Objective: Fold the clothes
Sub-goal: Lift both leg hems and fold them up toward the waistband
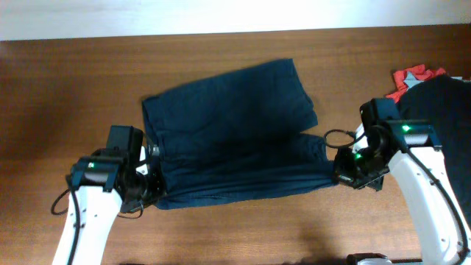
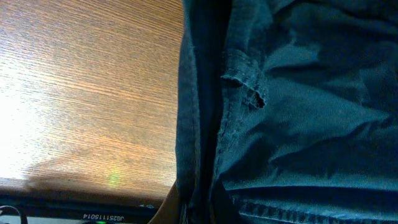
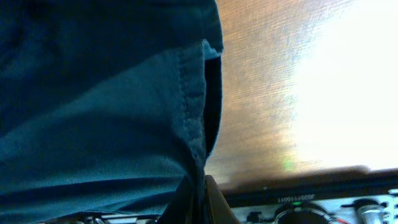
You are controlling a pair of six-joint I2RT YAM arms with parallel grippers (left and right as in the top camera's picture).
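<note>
The clothes (image 1: 232,125), dark navy-blue shorts, lie spread across the middle of the wooden table, partly folded, with their near edge stretched between both arms. My left gripper (image 1: 153,188) is shut on the near-left corner of the clothes (image 2: 261,124), and the fabric runs down between its fingers (image 2: 171,208) at the bottom of the left wrist view. At the near-right corner my right gripper (image 1: 340,171) is shut on the clothes (image 3: 106,112); the hem disappears between its fingers (image 3: 217,202).
A black garment (image 1: 441,110) lies at the table's right edge with a red garment (image 1: 409,77) poking out behind it. Bare wooden tabletop (image 1: 73,81) surrounds the shorts, and its far edge meets a white wall.
</note>
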